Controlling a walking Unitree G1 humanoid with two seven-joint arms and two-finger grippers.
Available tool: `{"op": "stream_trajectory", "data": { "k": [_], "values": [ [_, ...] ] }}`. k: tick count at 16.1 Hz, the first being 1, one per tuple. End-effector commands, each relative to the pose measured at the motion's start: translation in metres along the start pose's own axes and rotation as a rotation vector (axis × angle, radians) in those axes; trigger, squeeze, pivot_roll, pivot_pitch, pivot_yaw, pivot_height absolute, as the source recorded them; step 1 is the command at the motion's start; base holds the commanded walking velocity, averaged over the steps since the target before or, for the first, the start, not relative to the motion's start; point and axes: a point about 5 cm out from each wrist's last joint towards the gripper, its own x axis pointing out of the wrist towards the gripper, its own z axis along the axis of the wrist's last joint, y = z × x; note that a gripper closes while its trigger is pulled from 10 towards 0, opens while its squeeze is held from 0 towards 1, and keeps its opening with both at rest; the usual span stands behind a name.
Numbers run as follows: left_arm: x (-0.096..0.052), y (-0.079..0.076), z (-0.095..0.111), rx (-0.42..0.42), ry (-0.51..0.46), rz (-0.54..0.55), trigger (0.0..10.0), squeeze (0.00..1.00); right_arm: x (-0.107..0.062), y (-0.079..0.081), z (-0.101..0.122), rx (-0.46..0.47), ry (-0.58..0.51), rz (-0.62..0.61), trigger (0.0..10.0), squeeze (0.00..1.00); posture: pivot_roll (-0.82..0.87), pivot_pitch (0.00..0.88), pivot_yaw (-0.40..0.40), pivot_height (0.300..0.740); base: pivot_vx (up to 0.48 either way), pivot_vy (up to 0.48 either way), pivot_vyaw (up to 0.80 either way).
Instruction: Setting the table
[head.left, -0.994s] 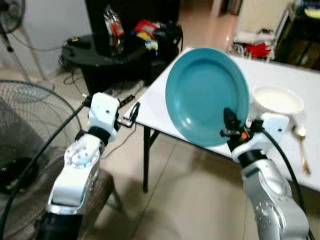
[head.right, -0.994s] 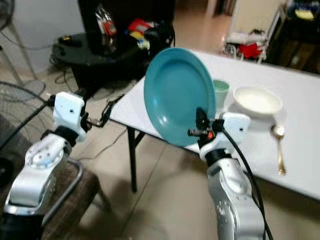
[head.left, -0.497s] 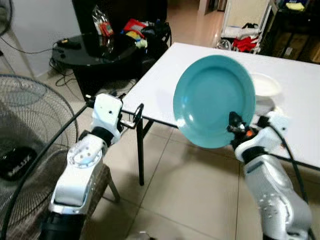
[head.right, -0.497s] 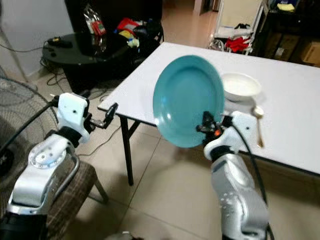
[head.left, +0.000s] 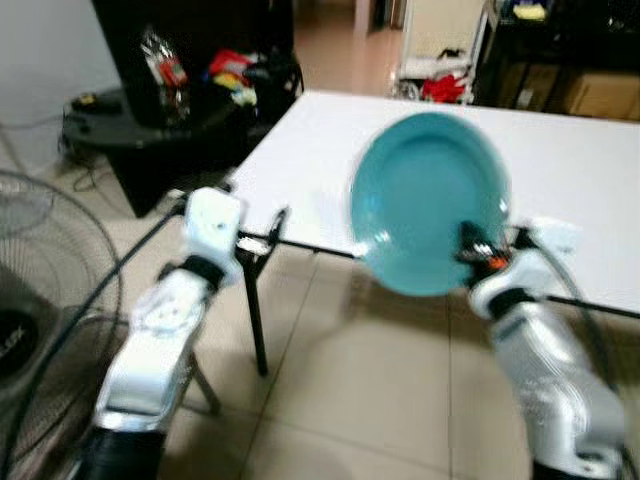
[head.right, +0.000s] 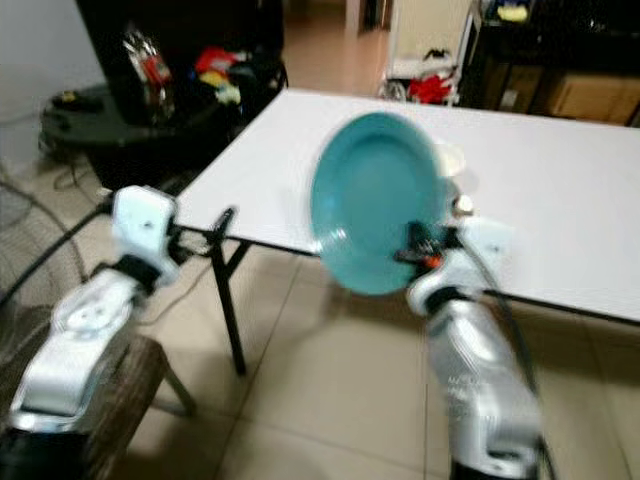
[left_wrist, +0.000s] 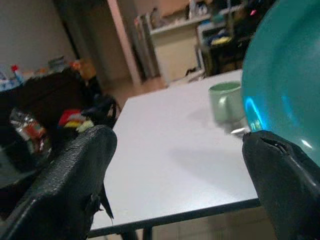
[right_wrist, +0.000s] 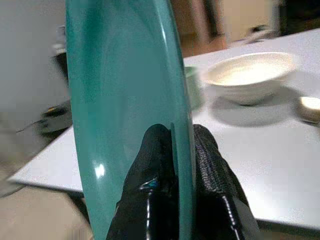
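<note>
The right pincer (right_wrist: 172, 165) is clamped on the lower rim of a teal plate (head.left: 430, 200), one black finger on each face of it. The plate stands nearly upright, held in the air just off the near edge of the white worktop (head.left: 320, 170), its hollow face turned toward the robot's head and left side. Nothing lies in the plate.

Behind the plate, on the worktop, sits a white bowl (right_wrist: 247, 75); its inside looks pale and bare, though the frame is soft and the bottom cannot be made out fully. Beside the bowl, on the plate's side, stands a pale green cup (left_wrist: 225, 100), upright; its contents cannot be seen. On the bowl's other side, a blurred shiny thing (right_wrist: 309, 107) lies on the worktop; what it is cannot be told.

The left pincer (head.left: 262, 240) hangs in the air near the worktop's corner, well apart from the plate, its two black fingers (left_wrist: 75, 180) spread wide and holding nothing.

Beyond that corner of the worktop stands a low black round table (head.left: 120, 125) with a crinkled clear packet (head.left: 160, 65) and some red and yellow items on it. A standing fan's wire guard (head.left: 30, 300) is on the floor beside the left arm.
</note>
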Motion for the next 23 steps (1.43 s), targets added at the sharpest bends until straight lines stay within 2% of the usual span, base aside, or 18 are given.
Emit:
{"op": "stream_trajectory", "data": {
  "k": [1, 7, 11, 14, 18, 21, 23],
  "values": [
    [0.003, -0.003, 0.003, -0.003, -0.010, -0.016, 10.0, 0.00, 0.001, 0.002, 0.007, -0.014, -0.019, 0.028, 10.0, 0.00, 0.05, 0.000, 0.042, 0.740, 0.319, 0.000, 0.00],
    [0.000, -0.002, -0.001, -0.014, 0.001, -0.009, 10.0, 0.00, 0.002, 0.003, 0.001, 0.017, 0.032, 0.066, 10.0, 0.00, 0.05, 0.000, 0.031, 0.740, 0.319, 0.000, 0.00],
    [-0.003, 0.001, -0.004, -0.020, 0.011, 0.001, 10.0, 0.00, 0.001, 0.002, 0.000, 0.055, 0.050, 0.084, 10.0, 0.00, 0.05, 0.000, 0.023, 0.740, 0.324, 0.000, -0.73],
    [-0.005, 0.004, -0.006, -0.012, 0.022, 0.004, 10.0, 0.00, -0.002, 0.002, -0.005, 0.094, 0.093, 0.093, 10.0, 0.00, 0.06, 0.000, 0.019, 0.740, 0.317, 0.000, 0.00],
    [-0.010, -0.003, -0.012, -0.024, 0.062, -0.099, 10.0, 0.00, -0.007, 0.002, -0.009, 0.177, 0.145, 0.109, 10.0, 0.00, 0.05, 0.000, 0.018, 0.740, 0.000, 0.000, 0.00],
    [-0.014, -0.008, -0.017, -0.033, 0.093, -0.182, 10.0, 0.00, -0.011, -0.004, -0.014, 0.212, 0.208, 0.076, 10.0, 0.00, 0.04, 0.000, 0.022, 0.740, 0.000, 0.000, 0.00],
    [-0.014, -0.014, -0.016, -0.028, 0.096, -0.248, 10.0, 0.00, -0.008, -0.015, -0.019, 0.313, 0.280, 0.001, 10.0, 0.00, 0.04, 0.000, 0.022, 0.740, 0.000, 0.000, 0.00]
  ]
}}
